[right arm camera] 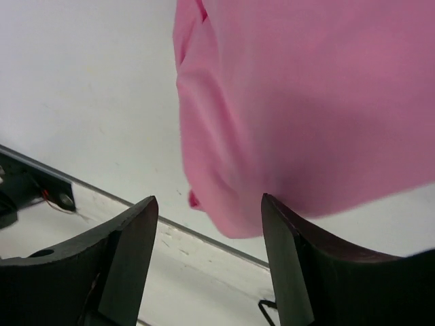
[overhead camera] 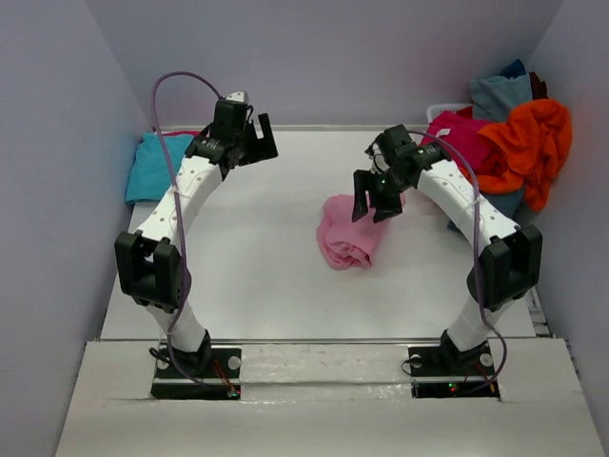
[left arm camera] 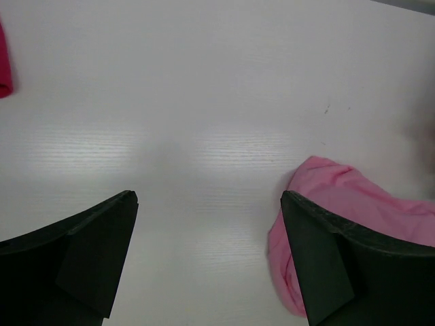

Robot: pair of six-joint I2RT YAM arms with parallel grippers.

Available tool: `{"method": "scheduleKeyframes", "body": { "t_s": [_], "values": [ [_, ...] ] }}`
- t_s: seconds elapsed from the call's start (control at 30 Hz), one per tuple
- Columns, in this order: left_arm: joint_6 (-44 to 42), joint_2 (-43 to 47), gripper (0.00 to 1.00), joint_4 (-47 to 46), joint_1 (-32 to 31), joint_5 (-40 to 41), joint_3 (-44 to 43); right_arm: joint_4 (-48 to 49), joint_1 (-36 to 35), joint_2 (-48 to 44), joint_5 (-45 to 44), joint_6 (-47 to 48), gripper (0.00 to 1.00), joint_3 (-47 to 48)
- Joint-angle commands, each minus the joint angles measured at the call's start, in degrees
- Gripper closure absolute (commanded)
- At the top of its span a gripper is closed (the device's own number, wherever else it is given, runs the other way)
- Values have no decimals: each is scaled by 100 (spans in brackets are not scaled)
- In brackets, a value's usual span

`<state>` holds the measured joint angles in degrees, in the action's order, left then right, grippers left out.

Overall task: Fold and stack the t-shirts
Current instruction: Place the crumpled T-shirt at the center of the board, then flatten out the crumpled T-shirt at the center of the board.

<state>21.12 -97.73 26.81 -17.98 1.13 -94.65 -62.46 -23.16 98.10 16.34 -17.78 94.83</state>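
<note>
Pink t-shirt (overhead camera: 344, 243), one, lies crumpled; one turquoise t-shirt (overhead camera: 152, 169) sits far left.

arms (overhead camera: 181, 205): white shells, black joints | left hand (overhead camera: 255, 141), right hand (overhead camera: 374, 204): black, blunt wedge fingers (left arm camera: 88, 251) | cables (overhead camera: 155, 105): lilac, looped behind each hand | bases (overhead camera: 195, 373): black

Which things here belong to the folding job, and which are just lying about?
Job: light pink t-shirt, turquoise t-shirt, magenta t-shirt, orange t-shirt, grey-blue t-shirt.
Just there: table, white rim behind the pile.
</note>
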Motion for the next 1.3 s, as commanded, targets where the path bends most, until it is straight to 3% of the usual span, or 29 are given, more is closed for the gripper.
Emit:
{"method": "scheduleKeyframes", "body": {
  "t_s": [0.0,0.47,0.73,1.13,1.27],
  "values": [
    [67,220,1,-220,-66,-24,166,111,-224,-170,-96,38,27,-193],
    [67,132,1,-211,-66,-86,149,866,-576,1095,-262,-252,30,-369],
    [41,132,1,-176,-66,-86,149,815,-734,1870,-683,-489,33,605],
    [41,167,1,-229,-66,-279,254,454,-734,1949,-1449,-814,37,792],
    [32,184,1,-237,-66,-280,298,383,-734,1730,-2125,-1025,36,686]
  ]
}}
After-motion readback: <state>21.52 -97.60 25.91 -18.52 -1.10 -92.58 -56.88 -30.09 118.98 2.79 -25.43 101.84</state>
